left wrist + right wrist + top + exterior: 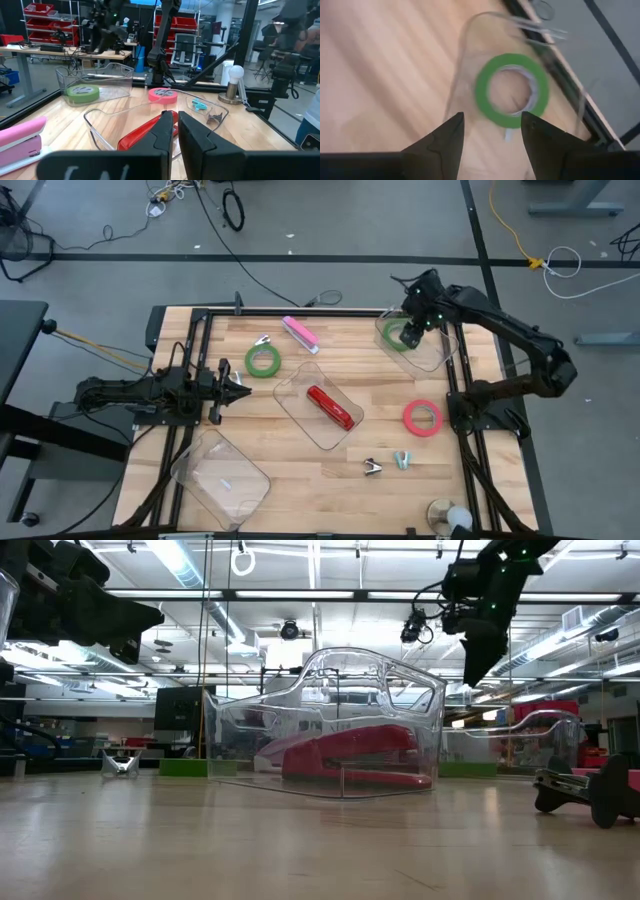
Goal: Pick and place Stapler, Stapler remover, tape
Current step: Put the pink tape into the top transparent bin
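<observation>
My right gripper (410,332) (492,122) hangs open over the clear tray (432,352) at the table's far right. A green tape ring (512,90) lies flat on that tray's bottom, under the spread fingers and untouched. A second green tape ring (263,361) and a red-pink one (423,417) lie flat on the wood. The red stapler (330,408) lies in the middle clear tray (292,385). A pink stapler (300,333) lies at the far side. Small stapler removers (373,467) (402,459) sit near the front. My left gripper (245,392) rests shut at the left.
An empty clear tray (222,475) stands at the near left. Another small remover (263,340) lies by the far green ring. A lamp with a white bulb (450,515) stands at the near right corner. Black frame rails (458,380) run along the table's sides.
</observation>
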